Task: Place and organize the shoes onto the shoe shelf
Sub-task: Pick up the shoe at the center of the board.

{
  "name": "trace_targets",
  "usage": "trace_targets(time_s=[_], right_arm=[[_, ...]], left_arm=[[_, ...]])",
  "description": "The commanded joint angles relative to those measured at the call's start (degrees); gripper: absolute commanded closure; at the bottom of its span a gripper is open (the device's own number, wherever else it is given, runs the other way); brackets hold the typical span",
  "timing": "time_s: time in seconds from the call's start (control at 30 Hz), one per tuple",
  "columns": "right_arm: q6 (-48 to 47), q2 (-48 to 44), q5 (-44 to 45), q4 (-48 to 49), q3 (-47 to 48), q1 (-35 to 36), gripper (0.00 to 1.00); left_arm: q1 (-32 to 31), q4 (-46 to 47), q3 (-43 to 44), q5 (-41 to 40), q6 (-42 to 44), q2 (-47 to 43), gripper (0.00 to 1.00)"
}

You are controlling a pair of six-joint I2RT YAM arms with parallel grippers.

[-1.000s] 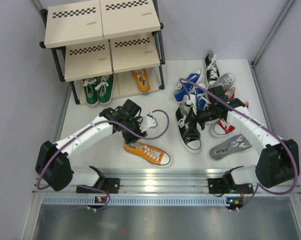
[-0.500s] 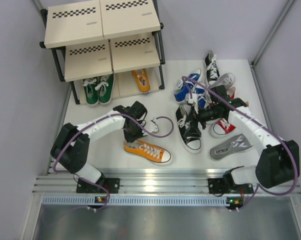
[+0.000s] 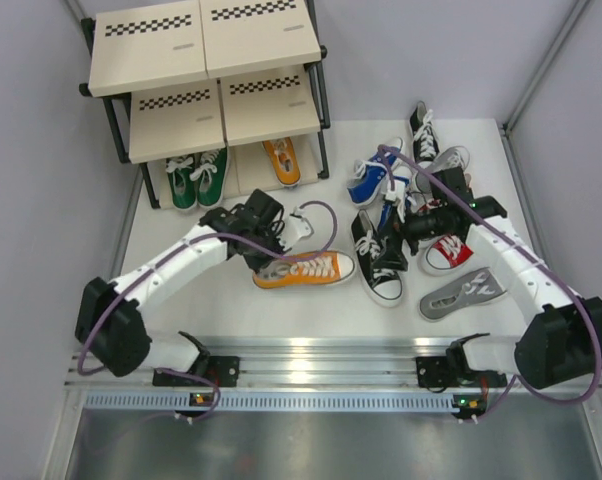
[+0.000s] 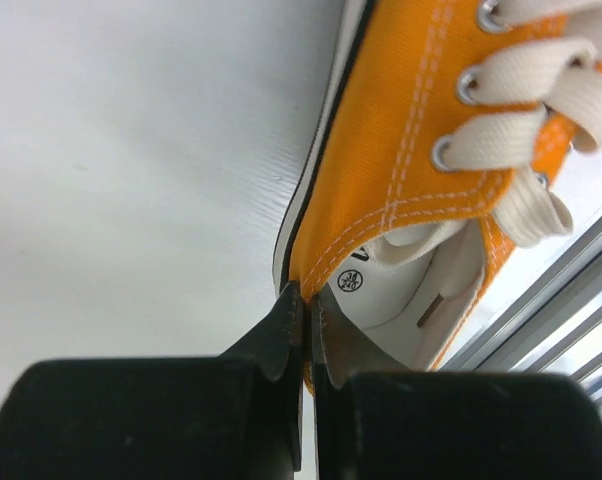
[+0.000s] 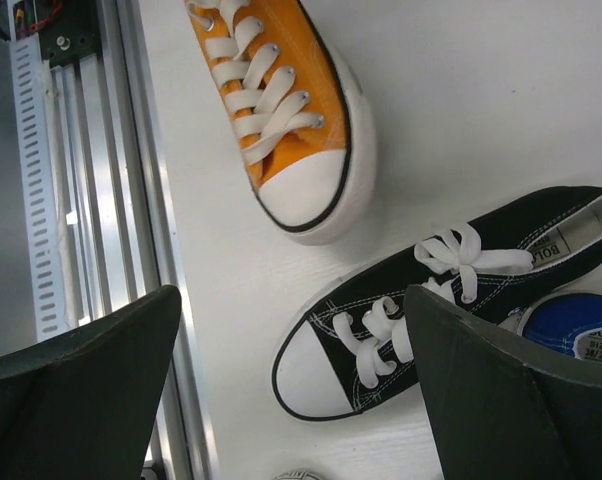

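An orange shoe (image 3: 306, 271) lies on the white table with its toe pointing right. My left gripper (image 3: 269, 258) is shut on its heel collar; in the left wrist view the jaws (image 4: 307, 305) pinch the orange canvas edge (image 4: 401, 190). My right gripper (image 3: 393, 243) hovers open over a black shoe (image 5: 381, 335) with nothing between its fingers, and the orange toe (image 5: 301, 180) lies in front of it. The shoe shelf (image 3: 206, 45) stands at the back left. Its bottom tier holds a green pair (image 3: 196, 178) and one orange shoe (image 3: 281, 160).
A loose pile lies at the right: blue shoes (image 3: 374, 180), another black shoe (image 3: 421, 125), a red shoe (image 3: 447, 252) and grey shoes (image 3: 463, 293) (image 3: 447, 160). An aluminium rail (image 3: 311, 358) runs along the near edge. Walls close in on both sides.
My left gripper has shut on the orange shoe's heel and swung the shoe, so its toe now points right and it lies farther back. The right gripper shifted slightly right.
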Motion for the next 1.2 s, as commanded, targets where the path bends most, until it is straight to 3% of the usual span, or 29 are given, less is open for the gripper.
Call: trace_targets(time_s=[0.0, 0.33, 0.5, 0.67, 0.87, 1.17], right_arm=[[4.1, -1.4, -0.7, 1.2, 4.5, -0.8, 0.07], [26.0, 1.8, 2.8, 9.4, 13.4, -0.9, 0.07], [45.6, 5.4, 4.6, 14.9, 16.1, -1.4, 0.05], [61.7, 7.5, 14.1, 17.4, 16.0, -1.1, 0.04], [69.5, 9.6, 10.7, 22.9, 13.8, 0.0, 0.04], [69.4, 14.9, 12.0, 27.0, 16.0, 7.0, 0.04]], left_arm=[[0.2, 3.4, 4.2, 1.9, -10.7, -8.3, 1.00], [0.1, 7.9, 5.2, 1.1, -35.9, -15.6, 1.00], [0.1, 13.4, 2.3, 0.1, -50.1, -17.1, 1.00], [0.1, 23.2, -3.0, 1.1, -61.0, -20.3, 1.00], [0.1, 30.2, -9.5, 1.9, -67.5, -23.8, 1.00], [-0.6, 31.5, -9.5, 3.3, -69.1, -23.9, 1.00]])
